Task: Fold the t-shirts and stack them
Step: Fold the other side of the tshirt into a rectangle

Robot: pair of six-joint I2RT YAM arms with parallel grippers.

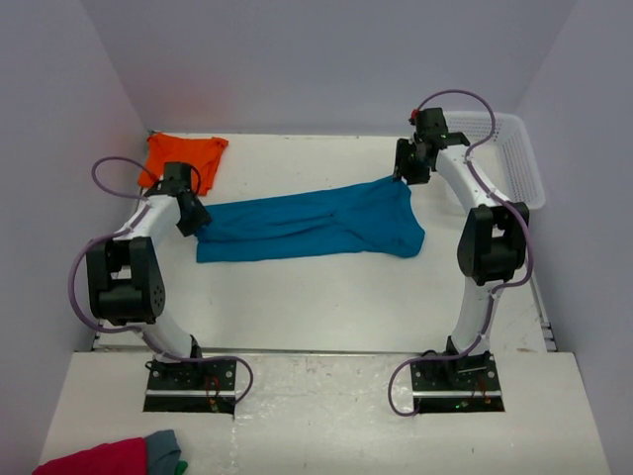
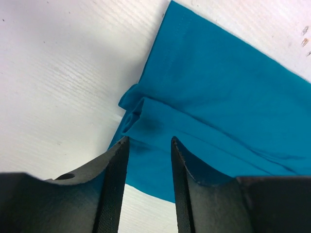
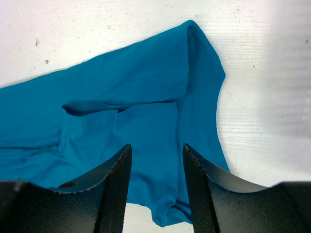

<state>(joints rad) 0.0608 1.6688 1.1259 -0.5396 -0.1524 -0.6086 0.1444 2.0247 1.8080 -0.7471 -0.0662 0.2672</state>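
Teal t-shirt (image 1: 307,226) lies folded long across the mid-frame table (image 1: 326,297), left gripper (image 1: 195,224) and right gripper (image 1: 404,176) released and empty over its ends; next, I'd say, re-pinch and fold crosswise.

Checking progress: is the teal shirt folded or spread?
Folded: the teal shirt lies as a long narrow band, layers overlapping.

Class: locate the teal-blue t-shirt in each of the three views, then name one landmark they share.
Top external: teal-blue t-shirt stretched left to right across the table's middle.
Left wrist: teal-blue t-shirt from centre to right edge, a bunched fold left of centre.
Right wrist: teal-blue t-shirt over left and centre, one corner near the top.
Shared landmark: the white table beneath it.
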